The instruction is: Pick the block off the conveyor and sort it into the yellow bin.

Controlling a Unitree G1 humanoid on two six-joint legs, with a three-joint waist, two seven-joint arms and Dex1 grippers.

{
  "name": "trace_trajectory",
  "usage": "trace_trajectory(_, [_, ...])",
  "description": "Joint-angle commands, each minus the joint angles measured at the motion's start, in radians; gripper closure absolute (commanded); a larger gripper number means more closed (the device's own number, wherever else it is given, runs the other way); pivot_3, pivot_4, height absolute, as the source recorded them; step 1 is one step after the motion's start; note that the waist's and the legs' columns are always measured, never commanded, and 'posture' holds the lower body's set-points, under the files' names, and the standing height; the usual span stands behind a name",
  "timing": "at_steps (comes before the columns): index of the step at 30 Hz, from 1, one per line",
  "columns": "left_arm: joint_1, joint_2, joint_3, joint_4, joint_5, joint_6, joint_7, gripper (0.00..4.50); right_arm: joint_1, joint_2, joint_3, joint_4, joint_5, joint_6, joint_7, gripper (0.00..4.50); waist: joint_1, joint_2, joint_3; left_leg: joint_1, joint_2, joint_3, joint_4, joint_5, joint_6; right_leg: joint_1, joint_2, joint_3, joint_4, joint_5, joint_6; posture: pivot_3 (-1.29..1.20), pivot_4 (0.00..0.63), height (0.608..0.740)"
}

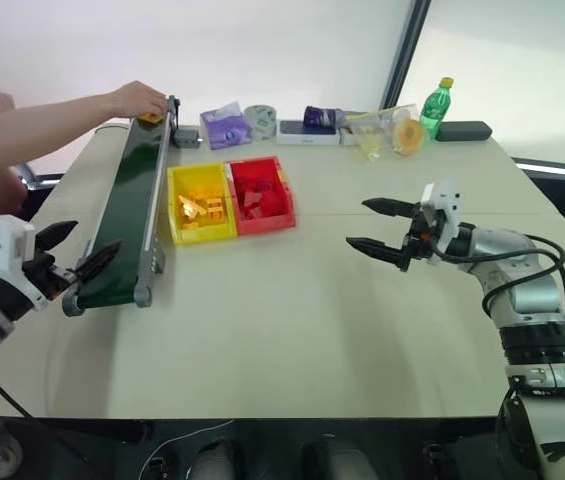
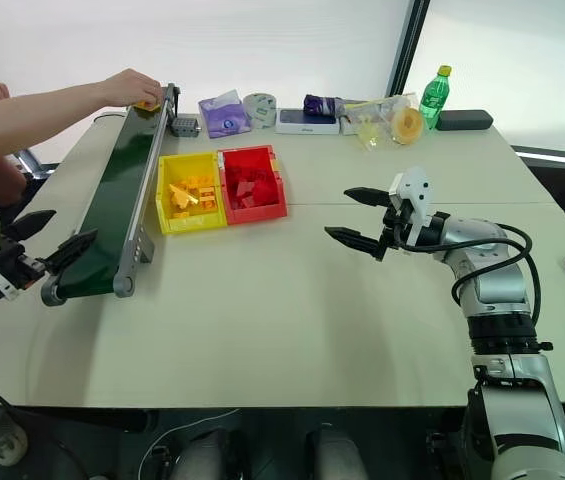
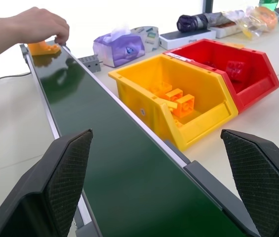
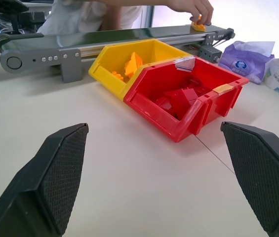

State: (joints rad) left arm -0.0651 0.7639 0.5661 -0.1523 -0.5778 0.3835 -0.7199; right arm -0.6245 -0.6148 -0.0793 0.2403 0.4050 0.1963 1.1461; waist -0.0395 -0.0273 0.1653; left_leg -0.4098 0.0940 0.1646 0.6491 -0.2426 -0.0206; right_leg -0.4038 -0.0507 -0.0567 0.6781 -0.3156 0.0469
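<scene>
A person's hand (image 1: pixel 138 98) covers most of the block (image 3: pixel 42 48) at the conveyor's (image 1: pixel 127 215) far end; the person's arm runs off the picture's edge.

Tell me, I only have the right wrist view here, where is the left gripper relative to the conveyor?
Observer: The left gripper hangs open at the near end of the conveyor.
Operator: Is the block near it?
Observer: No. The block sits at the far end, under a person's hand.
Operator: How does the yellow bin sit relative to the belt?
Observer: The yellow bin stands right beside the belt's rail, with the red bin on its other side.
</scene>
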Motion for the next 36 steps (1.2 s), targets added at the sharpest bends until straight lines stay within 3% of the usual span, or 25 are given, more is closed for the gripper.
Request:
trace_trajectory(1, [0.023, -0.007, 0.044, -0.049, -0.026, -0.010, 0.000, 0.10, -0.004, -0.021, -0.020, -0.020, 0.006, -0.008, 0.005, 0.00, -0.001, 0.000, 0.000, 0.000, 0.000, 0.000, 0.000, 0.000, 0.000, 0.000, 0.000, 0.000, 0.000, 0.000, 0.000, 0.00, 0.150, 0.740])
trace_trajectory(26, [0.071, -0.037, 0.058, -0.101, -0.026, -0.016, 0.079, 0.10, 0.008, -0.021, -0.022, -0.067, 0.025, 0.030, -0.004, 0.00, 0.000, 0.000, 0.000, 0.000, 0.000, 0.000, 0.000, 0.000, 0.001, 0.000, 0.000, 0.000, 0.000, 0.000, 0.000, 0.00, 0.150, 0.740])
trace_trajectory(36, [0.175, -0.187, 0.103, -0.236, 0.035, -0.100, 0.244, 0.10, 0.016, -0.010, -0.025, -0.096, 0.040, 0.030, -0.001, 0.00, 0.000, 0.000, 0.000, 0.000, 0.000, 0.000, 0.000, -0.001, 0.001, 0.000, 0.000, 0.001, 0.000, 0.000, 0.000, 0.00, 0.150, 0.740])
